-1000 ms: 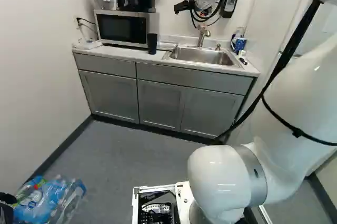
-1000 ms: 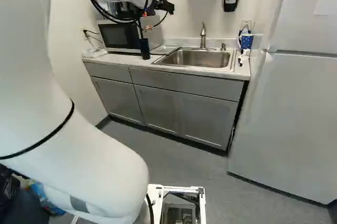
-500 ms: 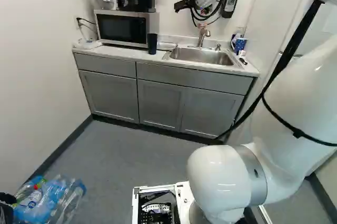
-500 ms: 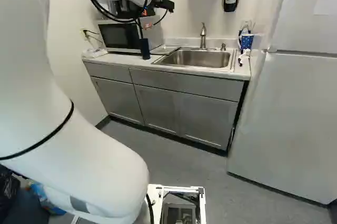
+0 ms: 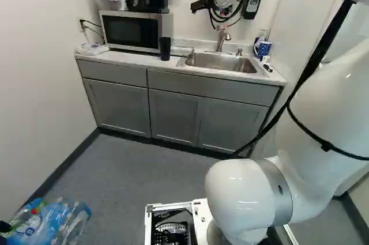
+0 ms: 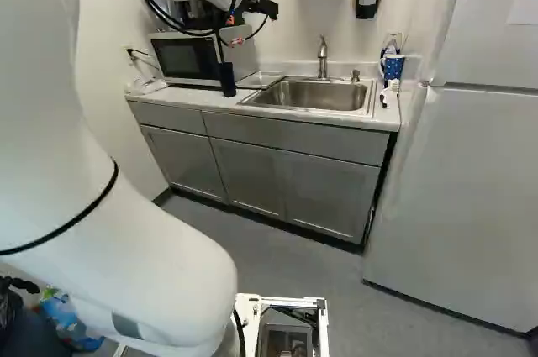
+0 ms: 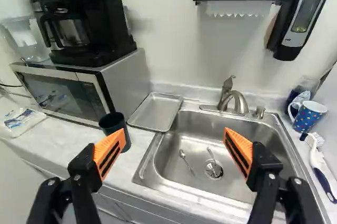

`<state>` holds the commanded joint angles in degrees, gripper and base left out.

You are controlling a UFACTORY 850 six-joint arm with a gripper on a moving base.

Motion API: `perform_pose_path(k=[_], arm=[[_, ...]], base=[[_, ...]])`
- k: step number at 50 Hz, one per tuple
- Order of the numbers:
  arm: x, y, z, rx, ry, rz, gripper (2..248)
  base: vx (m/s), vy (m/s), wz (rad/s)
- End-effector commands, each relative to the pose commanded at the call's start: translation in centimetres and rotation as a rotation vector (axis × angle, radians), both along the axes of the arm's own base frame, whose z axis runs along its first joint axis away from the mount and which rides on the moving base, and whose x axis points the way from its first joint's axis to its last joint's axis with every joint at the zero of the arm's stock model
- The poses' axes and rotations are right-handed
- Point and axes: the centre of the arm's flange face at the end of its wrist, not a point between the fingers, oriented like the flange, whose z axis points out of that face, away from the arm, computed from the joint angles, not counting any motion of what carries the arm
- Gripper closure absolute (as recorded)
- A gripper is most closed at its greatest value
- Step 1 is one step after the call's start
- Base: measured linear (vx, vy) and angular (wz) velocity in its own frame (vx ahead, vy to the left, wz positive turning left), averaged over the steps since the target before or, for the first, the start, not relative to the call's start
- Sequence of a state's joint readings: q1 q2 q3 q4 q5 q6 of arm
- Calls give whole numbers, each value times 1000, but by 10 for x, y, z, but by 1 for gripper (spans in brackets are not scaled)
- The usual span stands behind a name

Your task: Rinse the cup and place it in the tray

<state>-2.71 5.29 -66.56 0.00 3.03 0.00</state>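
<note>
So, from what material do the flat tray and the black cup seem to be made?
The tray looks like metal, probably aluminium: dull silver finish, thin raised rim. The black cup may be smooth plastic, from its even, dark surface, though coated metal is also possible.

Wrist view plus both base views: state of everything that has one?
Tool: open, holding nothing
Black cup: upright; contents can't tell
Tray: flat, empty
Faucet: no water running
Sink: utensils lying in it
Microwave: door closed
Blue mug: upright
Cabinet doors: closed
Fridge: closed
</note>
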Motion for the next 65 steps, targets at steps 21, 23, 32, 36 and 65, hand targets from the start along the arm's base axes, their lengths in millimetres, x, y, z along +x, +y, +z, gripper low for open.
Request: perform_pose_path(k=[21,23,32,36,65], arm=[[0,0,0,0,0,0,3],[0,0,0,0,0,0,3],[0,0,0,0,0,0,3],[0,0,0,0,0,0,3],[0,0,0,0,0,0,3]], base=[[67,-46,7],[74,-64,1],[73,-68,2],[86,-68,43],[77,-38,180]])
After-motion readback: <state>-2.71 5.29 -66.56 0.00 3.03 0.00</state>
